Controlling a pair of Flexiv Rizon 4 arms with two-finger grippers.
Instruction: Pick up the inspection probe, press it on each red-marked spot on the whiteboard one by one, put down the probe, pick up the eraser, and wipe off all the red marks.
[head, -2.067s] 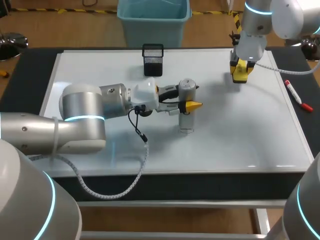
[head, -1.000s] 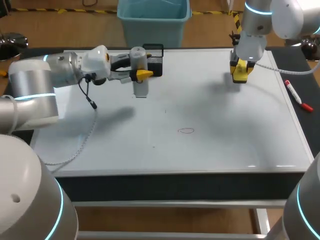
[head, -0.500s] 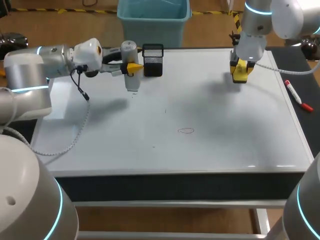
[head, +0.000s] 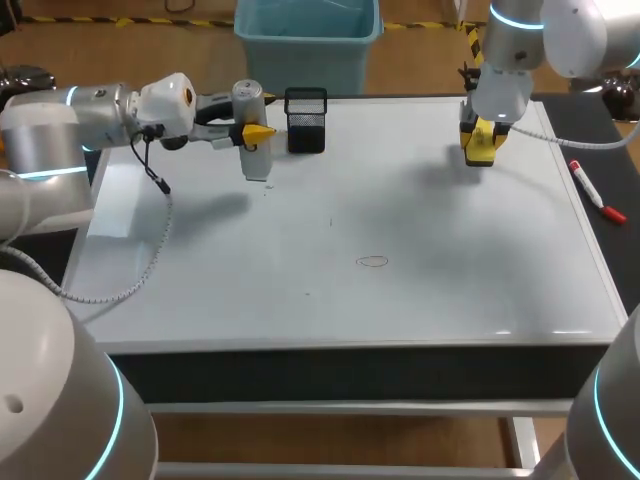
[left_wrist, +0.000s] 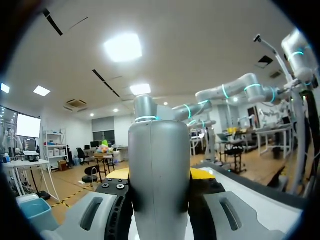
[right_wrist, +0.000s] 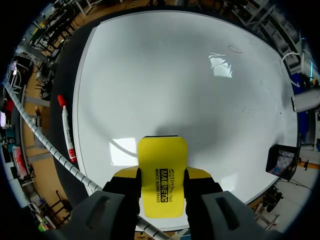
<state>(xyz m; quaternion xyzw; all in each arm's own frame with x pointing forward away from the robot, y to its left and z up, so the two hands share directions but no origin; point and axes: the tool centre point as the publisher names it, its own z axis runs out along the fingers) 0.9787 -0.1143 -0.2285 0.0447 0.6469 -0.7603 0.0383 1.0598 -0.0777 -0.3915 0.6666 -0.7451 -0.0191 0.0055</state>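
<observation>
A black mesh cup (head: 305, 120) stands at the far edge of the whiteboard (head: 450, 300) and serves as the marker for everything else.

Just beside the cup, on its left, the left gripper (head: 255, 132) is clamped on the inspection probe (head: 250, 125). This grey cylinder stands upright with a yellow-tipped finger on either side of it. The probe's clear lower end hangs over the board, a little nearer the robot than the cup's base, and I cannot tell whether it touches the surface. In the left wrist view the probe (left_wrist: 159, 175) sits squarely between the fingers of that gripper (left_wrist: 160, 176), with yellow showing just past each side of it.

Well to the right of the cup, along the same far stretch of the board, the right gripper (head: 481, 140) points down, its fingers closed on the yellow eraser (head: 480, 147). The right wrist view shows the eraser (right_wrist: 161, 170) pinched on both edges by the gripper (right_wrist: 161, 186). Its shadow lies on the whiteboard (right_wrist: 175, 80) below.

A red oval mark (head: 373, 261) sits nearer the robot than the cup, slightly to its right, well apart from both grippers. It also shows in the right wrist view (right_wrist: 235, 49), far ahead of the eraser, while the cup (right_wrist: 281, 161) is off to one side.

A red marker (head: 597, 192) lies far right of the cup, on the dark table just beside the board's edge.
</observation>
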